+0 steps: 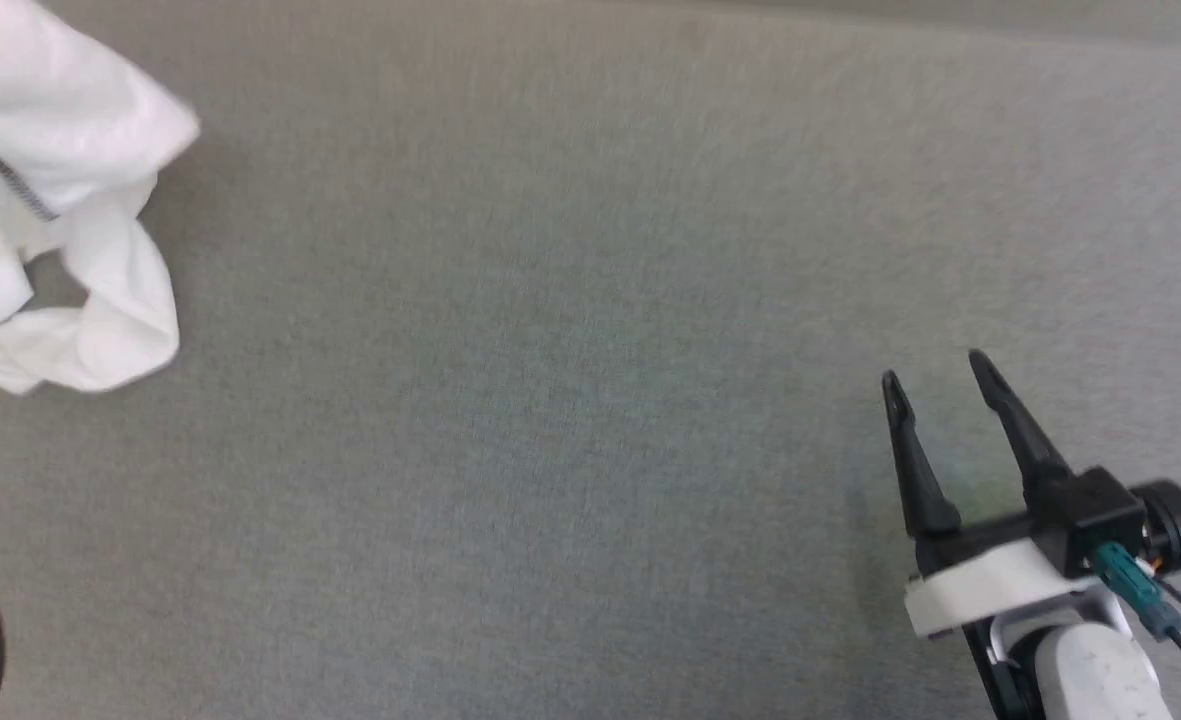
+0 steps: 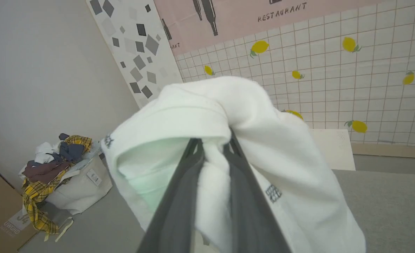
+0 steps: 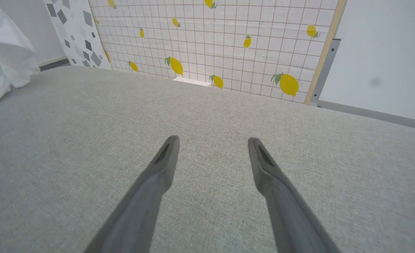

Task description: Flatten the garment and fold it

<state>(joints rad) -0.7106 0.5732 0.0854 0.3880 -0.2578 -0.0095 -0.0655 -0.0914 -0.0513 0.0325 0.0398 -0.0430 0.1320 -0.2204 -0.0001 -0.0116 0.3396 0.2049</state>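
Nearest, by the worktop's (image 1: 590,420) near right corner, the right tool (image 1: 935,372) hovers low over bare grey cloth. Its fingers are spread wide with nothing between them, and the right wrist view shows the same gap above the surface (image 3: 212,141). It seems to be waiting there, well clear of the fabric, so that it can take a second hold once a hem or sleeve is offered.

The middle of the worktop lies open, which gives room for spreading.

Further off, at the left edge toward the far side, is the garment (image 1: 60,200): a crumpled white bundle, one dark zigzag seam showing, its lower folds on the worktop. In the left wrist view the left tool (image 2: 212,140) is clamped on a thick bunch of it (image 2: 263,140), the cloth draping over both fingers. This grip on a bunch, not an edge, looks meant for hauling the shirt toward the open middle, not for flattening; no fold is started.

Past the far edge stand a white box (image 2: 334,147) and the lemon-tiled wall (image 3: 228,42).
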